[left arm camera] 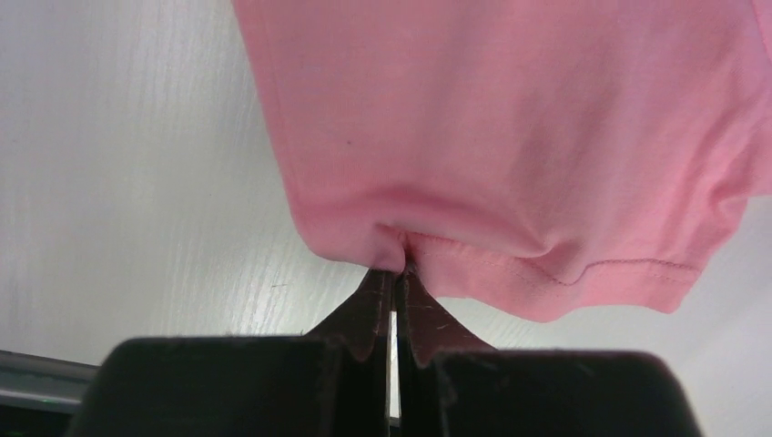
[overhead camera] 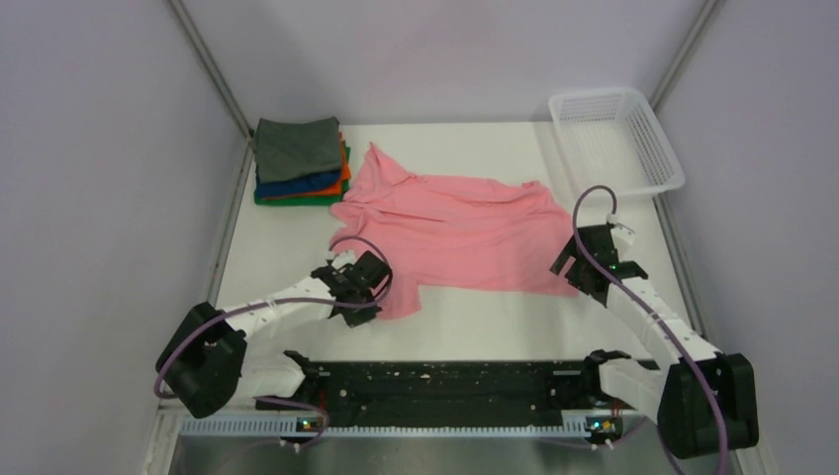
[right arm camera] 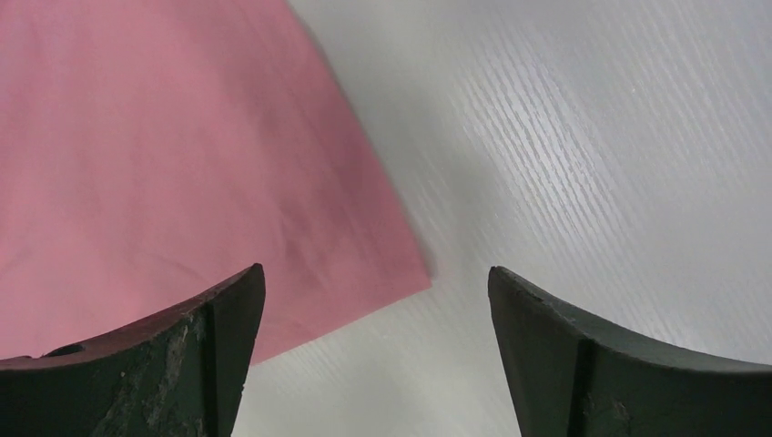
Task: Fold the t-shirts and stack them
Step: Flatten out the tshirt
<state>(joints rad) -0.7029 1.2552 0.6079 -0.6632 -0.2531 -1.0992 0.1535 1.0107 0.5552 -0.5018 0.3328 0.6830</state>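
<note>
A plain pink t-shirt lies spread and rumpled across the middle of the white table. My left gripper is shut on the hem of its near left part, the cloth pinched at the fingertips. The pink t-shirt fills the upper part of the left wrist view. My right gripper stands open over the shirt's near right corner, which lies flat between the fingers, untouched. A stack of folded t-shirts, dark grey on top with blue, orange and green below, sits at the far left.
A white mesh basket stands at the far right corner. Grey walls close in both sides of the table. A black rail runs along the near edge between the arm bases.
</note>
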